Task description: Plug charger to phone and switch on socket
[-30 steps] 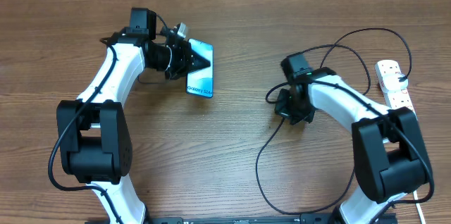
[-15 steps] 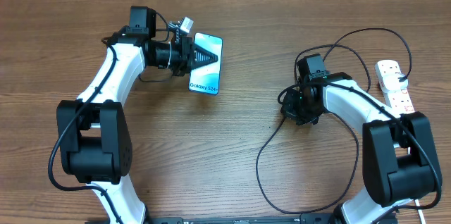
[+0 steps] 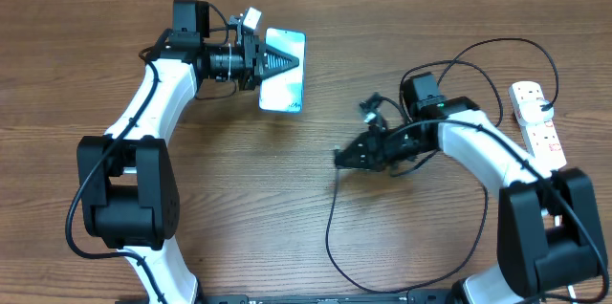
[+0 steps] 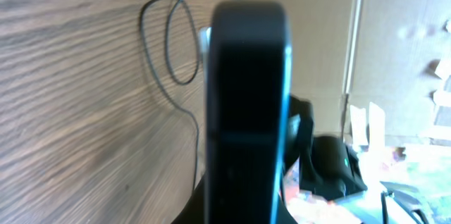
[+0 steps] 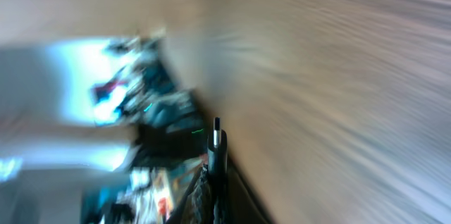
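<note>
Phone [image 3: 284,99], slim blue-white slab, pinched by left gripper [image 3: 292,60] | thin black charger [image 5: 217,146] pinched by right gripper [image 3: 341,159] | risk: skewed tip misses port

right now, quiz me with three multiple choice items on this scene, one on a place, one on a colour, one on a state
1. Where on the table does the socket lie?
A) the middle
B) the far left
C) the far right

2. What colour is the charger?
A) white
B) black
C) red

3. What state is the phone in?
A) gripped by the left gripper
B) lying untouched
C) joined to the charger

Answers:
1 C: the overhead view shows the white strip at the table's right edge.
2 B: its thin cable shows black.
3 A: the left gripper is shut on the phone, and the right gripper holds the charger's tip apart from it.
</note>
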